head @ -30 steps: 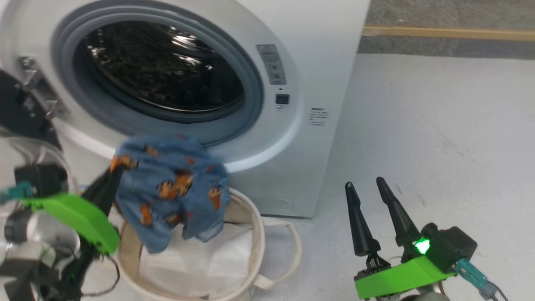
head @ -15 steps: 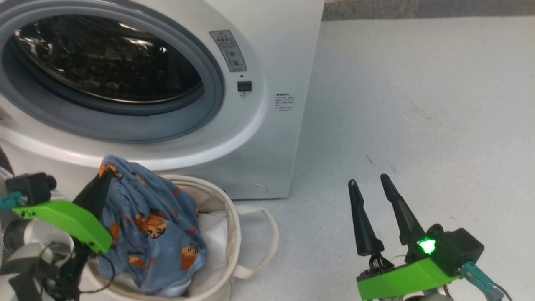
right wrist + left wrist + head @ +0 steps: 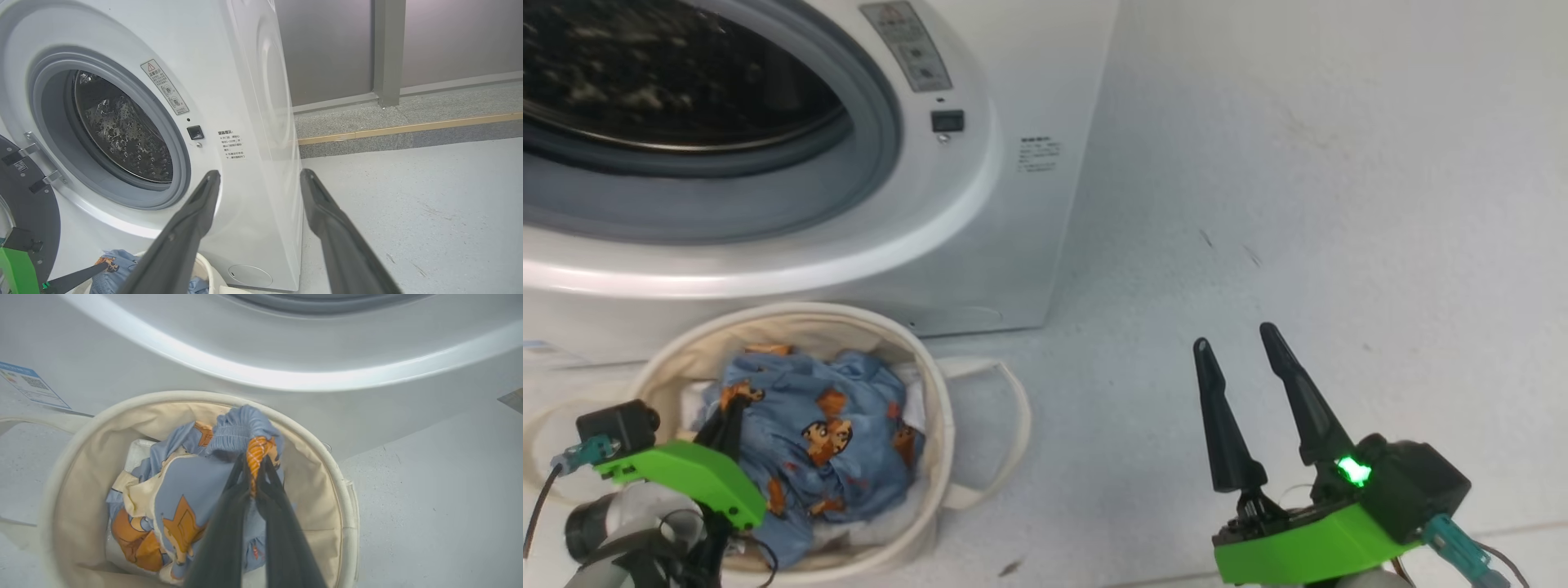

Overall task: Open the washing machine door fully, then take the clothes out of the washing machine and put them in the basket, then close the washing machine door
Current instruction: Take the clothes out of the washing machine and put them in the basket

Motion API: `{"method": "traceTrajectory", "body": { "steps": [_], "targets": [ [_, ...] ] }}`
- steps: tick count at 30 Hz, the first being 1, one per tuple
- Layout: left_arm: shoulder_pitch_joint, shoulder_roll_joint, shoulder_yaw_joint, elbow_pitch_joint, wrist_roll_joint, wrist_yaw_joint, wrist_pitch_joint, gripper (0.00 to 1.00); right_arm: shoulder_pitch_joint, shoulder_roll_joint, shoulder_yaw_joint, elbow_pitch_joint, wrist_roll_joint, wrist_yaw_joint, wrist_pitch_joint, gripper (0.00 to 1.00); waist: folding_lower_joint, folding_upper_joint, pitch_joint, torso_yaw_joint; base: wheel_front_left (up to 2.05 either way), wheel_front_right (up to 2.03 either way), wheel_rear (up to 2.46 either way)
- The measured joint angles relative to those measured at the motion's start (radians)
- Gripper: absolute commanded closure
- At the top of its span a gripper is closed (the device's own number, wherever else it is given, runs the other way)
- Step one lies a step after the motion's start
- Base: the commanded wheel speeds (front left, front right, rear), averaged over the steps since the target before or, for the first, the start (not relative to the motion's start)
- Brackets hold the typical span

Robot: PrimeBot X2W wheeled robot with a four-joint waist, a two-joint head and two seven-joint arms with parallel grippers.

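My left gripper pinches the clothes, which lie in the basket just below it. The washing machine looks empty. Letting go and shutting the open door remain. My right gripper hangs wide.

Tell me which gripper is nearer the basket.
Left. The left gripper reaches inside the basket, shut on the clothes. The right gripper hangs open above the floor, well off to the basket's right, touching nothing.

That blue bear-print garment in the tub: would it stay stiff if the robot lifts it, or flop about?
Probably floppy: the clothes lie crumpled in folds inside the basket. Likely light too, since the left jaws' narrow tips alone pinch up a bunched edge.
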Motion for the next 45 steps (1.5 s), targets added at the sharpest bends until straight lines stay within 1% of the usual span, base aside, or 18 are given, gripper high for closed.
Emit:
{"method": "traceTrajectory", "body": {
  "steps": [4, 5, 6, 10, 11, 12, 13, 14, 16, 20, 26, 31, 36, 38, 41, 45],
  "targets": [
    [-0.032, -0.010, -0.027, 0.096, -0.020, 0.000, 0.003, 1.00, 0.000, 0.000, 0.002, -0.038, -0.014, 0.000, 0.000, 0.00, 0.0000, 0.0000, 0.045, -0.037, 0.00, 0.00, 0.00],
    [-0.032, -0.010, -0.027, 0.096, -0.020, 0.000, 0.003, 1.00, 0.000, 0.000, 0.002, -0.038, -0.014, 0.000, 0.000, 0.00, 0.0000, 0.0000, 0.045, -0.037, 0.00, 0.00, 0.00],
    [-0.036, -0.015, -0.027, 0.121, -0.040, 0.000, 0.021, 1.00, 0.001, 0.000, 0.002, -0.046, -0.021, 0.000, 0.000, 0.00, 0.0000, 0.0000, 0.056, -0.047, 0.00, 0.00, 0.00],
    [-0.037, -0.027, -0.056, 0.155, -0.082, 0.000, 0.085, 0.80, 0.002, 0.000, 0.010, -0.076, -0.024, 0.000, 0.000, 0.00, 0.0000, 0.0000, 0.096, -0.090, 0.00, 0.00, 0.00],
    [-0.037, -0.027, -0.066, 0.157, -0.082, 0.000, 0.096, 0.56, 0.004, 0.000, 0.011, -0.083, -0.024, 0.000, 0.000, 0.00, 0.0000, 0.0000, 0.106, -0.100, 0.00, 0.00, 0.00],
    [-0.037, -0.027, -0.070, 0.158, -0.087, 0.000, 0.106, 0.36, 0.007, 0.000, 0.011, -0.087, -0.025, 0.000, 0.000, 0.00, 0.0000, 0.0000, 0.116, -0.108, 0.00, 0.00, 0.00],
    [-0.038, -0.026, -0.074, 0.158, -0.099, 0.000, 0.109, 0.12, 0.011, 0.000, 0.011, -0.090, -0.028, 0.000, 0.000, 0.00, 0.0000, 0.0000, 0.127, -0.117, 0.00, 0.00, 0.00],
    [-0.040, -0.026, -0.077, 0.158, -0.107, 0.000, 0.105, 0.00, 0.012, 0.000, 0.012, -0.092, -0.030, 0.000, -0.001, 0.00, 0.0000, 0.0000, 0.137, -0.124, 0.00, 0.00, 0.00],
    [-0.054, -0.025, -0.081, 0.171, -0.111, 0.000, 0.076, 0.00, 0.013, 0.000, 0.011, -0.101, -0.030, 0.000, -0.007, 0.00, 0.0000, 0.0000, 0.155, -0.134, 0.00, 0.00, 0.00],
    [-0.086, -0.024, -0.106, 0.193, -0.115, 0.000, 0.061, 0.00, 0.013, 0.000, 0.011, -0.104, -0.030, 0.000, -0.009, 0.00, 0.0000, 0.0000, 0.169, -0.132, 0.00, 0.00, 0.00],
    [-0.091, -0.025, -0.150, 0.188, -0.114, 0.000, 0.020, 0.00, 0.008, 0.000, 0.012, -0.079, -0.028, 0.000, -0.010, 0.00, 0.0000, 0.0000, 0.151, -0.086, 0.00, 0.00, 0.00],
    [-0.085, -0.038, -0.197, 0.141, -0.113, 0.000, -0.009, 0.00, -0.017, 0.000, 0.014, -0.032, -0.008, 0.000, -0.018, 0.00, 0.0000, 0.0000, 0.116, -0.035, 0.00, 0.00, 0.00],
    [-0.058, -0.042, -0.226, 0.043, -0.117, 0.000, -0.036, 0.00, -0.038, 0.000, 0.012, 0.014, 0.015, 0.000, -0.019, 0.00, 0.0000, 0.0000, 0.061, 0.017, 0.00, 0.00, 0.00],
    [-0.036, -0.029, -0.220, -0.022, -0.111, 0.000, -0.043, 0.00, -0.039, 0.000, 0.009, 0.045, 0.030, 0.000, -0.021, 0.00, 0.0000, 0.0000, 0.026, 0.050, 0.00, 0.00, 0.00],
    [-0.016, -0.008, -0.171, -0.136, -0.057, 0.000, -0.043, 0.00, -0.039, 0.000, 0.007, 0.078, 0.044, 0.000, -0.027, 0.00, 0.0000, 0.0000, -0.008, 0.087, 0.00, 0.00, 0.00],
    [0.033, 0.001, -0.078, -0.303, 0.042, 0.000, -0.044, 0.00, -0.040, 0.000, 0.007, 0.124, 0.045, 0.000, -0.027, 0.00, 0.0000, 0.0000, -0.057, 0.134, 0.00, 0.00, 0.00]
  ]
}}
